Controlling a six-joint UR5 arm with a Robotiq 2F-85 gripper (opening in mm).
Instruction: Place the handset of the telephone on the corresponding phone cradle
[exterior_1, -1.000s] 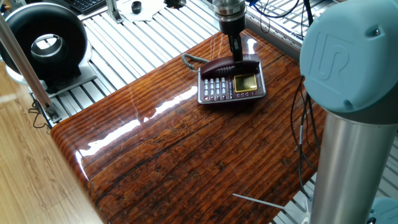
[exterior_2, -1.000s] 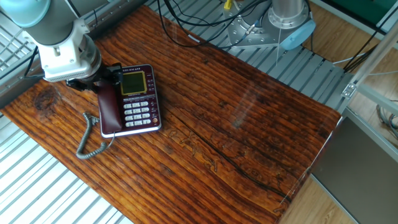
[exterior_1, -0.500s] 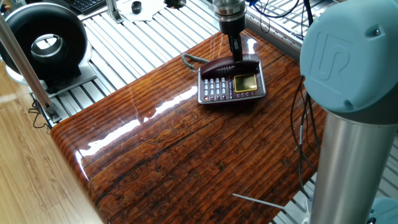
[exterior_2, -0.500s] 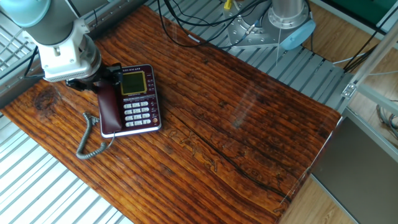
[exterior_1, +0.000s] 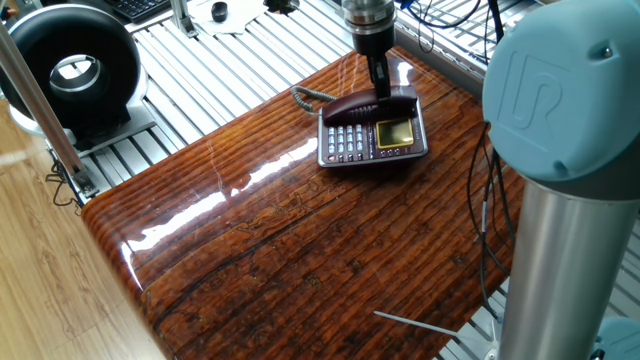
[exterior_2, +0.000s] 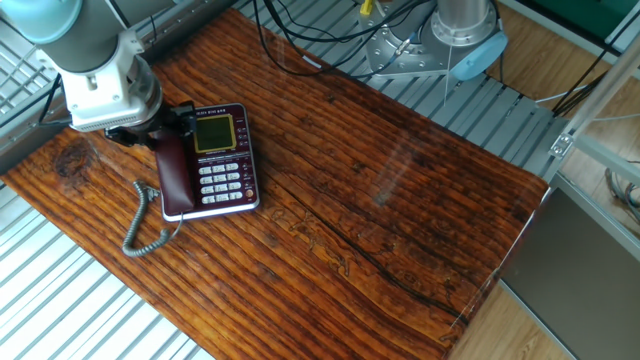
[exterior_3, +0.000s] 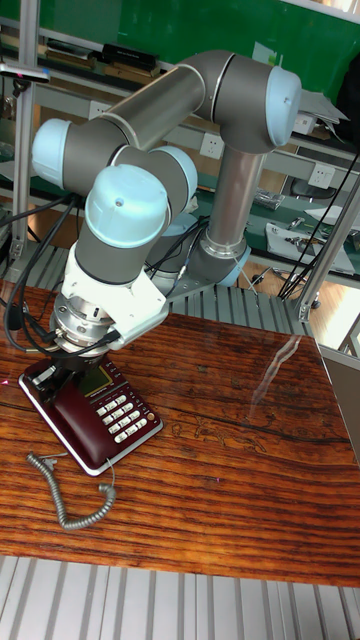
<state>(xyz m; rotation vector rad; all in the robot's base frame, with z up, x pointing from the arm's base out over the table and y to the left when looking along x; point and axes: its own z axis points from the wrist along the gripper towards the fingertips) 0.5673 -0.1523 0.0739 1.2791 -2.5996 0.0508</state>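
Glossy curved handset on phone cradle; gripper clamping it.

One fixed view looked down across the tabletop from high beside the arm's own column (which filled its right edge), with the telephone small at the far end. The other fixed view looked steeply down from the opposite side, putting the same telephone at its left. The tall fixed view stood lower and nearer, facing the arm's base over the wood, and shared the telephone with both.
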